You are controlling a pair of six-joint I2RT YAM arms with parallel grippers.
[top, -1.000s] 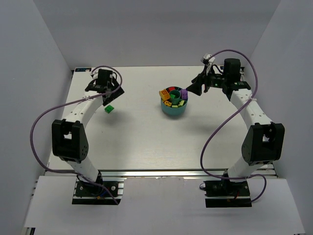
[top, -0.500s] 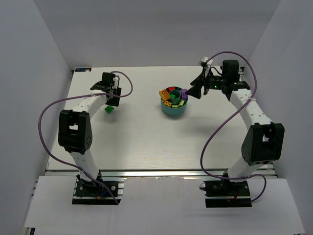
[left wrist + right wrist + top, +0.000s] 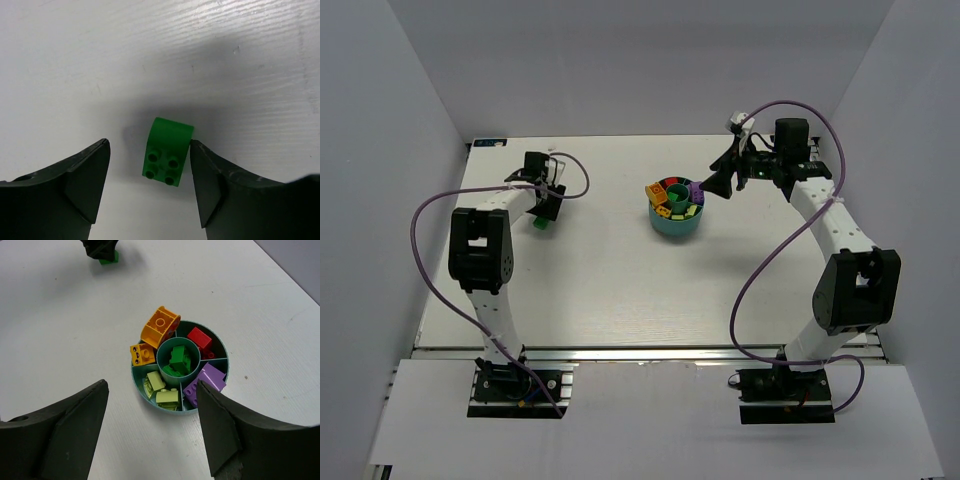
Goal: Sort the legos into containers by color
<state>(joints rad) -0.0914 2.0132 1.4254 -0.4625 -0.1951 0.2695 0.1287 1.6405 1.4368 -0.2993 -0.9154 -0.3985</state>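
Note:
One green lego (image 3: 167,155) lies on the white table between the fingers of my open left gripper (image 3: 148,165), close against the right finger. In the top view this lego (image 3: 542,224) sits just below the left gripper (image 3: 542,203). The round teal dish (image 3: 675,228) stands mid-table. Its wedges hold yellow-orange (image 3: 160,326), red (image 3: 200,337), purple (image 3: 205,382) and lime (image 3: 165,396) legos, and the centre well holds green ones (image 3: 177,360). My right gripper (image 3: 715,183) hovers open and empty just right of the dish and above it.
White walls enclose the table on the left, the back and the right. Purple cables loop out from both arms. The left arm's elbow (image 3: 478,250) stands near the table's left side.
My left gripper has moved toward the green lego and now straddles it, and the left elbow has swung right. The right gripper has barely moved.

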